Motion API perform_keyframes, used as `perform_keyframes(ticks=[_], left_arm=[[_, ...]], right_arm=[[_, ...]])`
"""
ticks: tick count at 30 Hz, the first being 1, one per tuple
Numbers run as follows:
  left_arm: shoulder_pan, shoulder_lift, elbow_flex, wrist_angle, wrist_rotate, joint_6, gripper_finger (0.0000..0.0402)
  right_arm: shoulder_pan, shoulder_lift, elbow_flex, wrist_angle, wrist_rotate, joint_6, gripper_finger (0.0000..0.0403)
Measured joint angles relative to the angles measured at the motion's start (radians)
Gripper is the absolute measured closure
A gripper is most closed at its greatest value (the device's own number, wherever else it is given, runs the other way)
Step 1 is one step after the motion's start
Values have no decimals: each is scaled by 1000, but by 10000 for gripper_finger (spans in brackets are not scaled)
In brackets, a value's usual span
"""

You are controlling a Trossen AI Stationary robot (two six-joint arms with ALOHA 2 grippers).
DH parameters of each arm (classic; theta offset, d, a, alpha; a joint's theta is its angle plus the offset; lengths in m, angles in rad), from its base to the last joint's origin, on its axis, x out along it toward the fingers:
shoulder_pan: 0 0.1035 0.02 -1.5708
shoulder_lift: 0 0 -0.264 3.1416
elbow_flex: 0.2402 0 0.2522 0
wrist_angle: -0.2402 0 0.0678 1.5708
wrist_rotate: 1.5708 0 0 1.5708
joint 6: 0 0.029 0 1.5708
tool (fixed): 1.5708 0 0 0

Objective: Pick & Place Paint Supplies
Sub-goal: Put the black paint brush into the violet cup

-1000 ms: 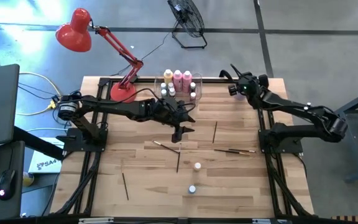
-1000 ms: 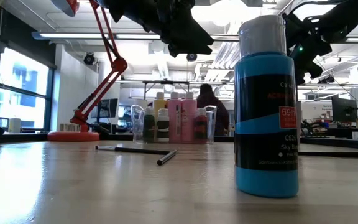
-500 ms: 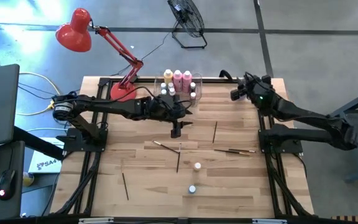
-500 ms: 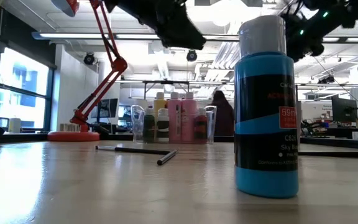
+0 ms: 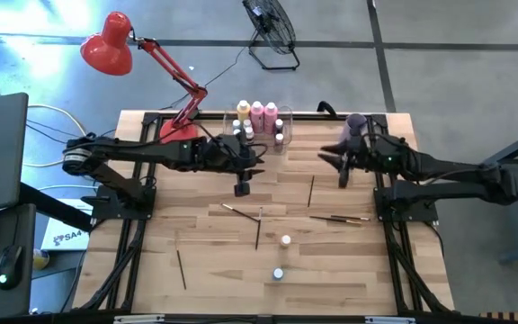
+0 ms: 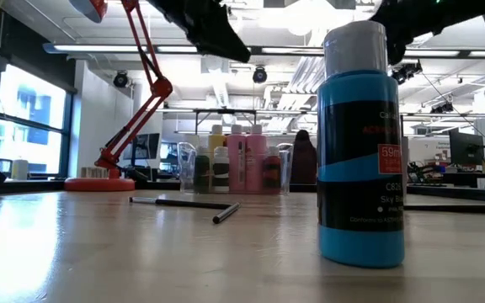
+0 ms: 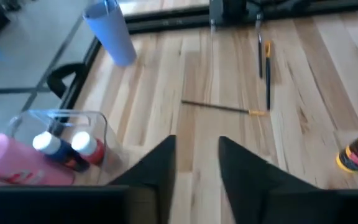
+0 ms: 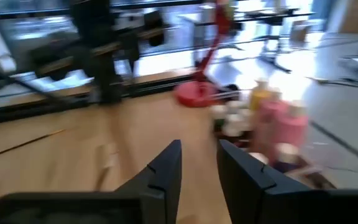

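The paint supplies are scattered. Pink and yellow bottles stand in the clear bin (image 5: 259,121) at the far edge. Thin brushes (image 5: 240,212) (image 5: 338,218) (image 5: 311,191) lie flat on the wood, and two tiny bottles (image 5: 285,240) (image 5: 278,274) stand toward the near edge. The blue one (image 6: 360,143) fills the low view. My left gripper (image 5: 241,187) hovers open, high over the table's middle and near the bin (image 7: 61,137), holding nothing. My right gripper (image 5: 344,171) hovers open beside the lilac cup (image 5: 356,121), also holding nothing.
A red desk lamp (image 5: 176,130) stands at the far left corner beside the bin. One more brush (image 5: 181,268) lies near the front left. The lilac cup (image 7: 110,31) stands upright at the far right. Bare wood lies between the brushes.
My left gripper has drawn back toward the table's left edge and risen a little. My right gripper has swung from the far right corner toward the near edge and the middle, turning as it went. The lilac cup now shows where that gripper stood.
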Motion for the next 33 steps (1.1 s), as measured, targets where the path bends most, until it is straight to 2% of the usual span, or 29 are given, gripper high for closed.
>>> perform_keyframes(ticks=[5, 7, 13, 18, 25, 33], left_arm=[[0, -90, -106, 46, -2, 0, 380], [0, -142, -171, 59, -2, -14, 394], [0, -302, -385, 260, -22, -30, 387], [0, -449, -538, 365, -42, -21, 400], [-8, -646, -658, 356, -29, 22, 399], [-7, -812, -714, 328, -25, 30, 398]], right_arm=[[69, 0, 0, 0, -27, -5, 338], [91, 0, 0, 0, -25, -20, 351], [137, 1, 0, -2, -22, -56, 395], [172, 0, 0, -12, -22, -47, 396], [222, 1, 0, -20, -22, -47, 399], [250, 1, 0, -22, -22, -48, 399]])
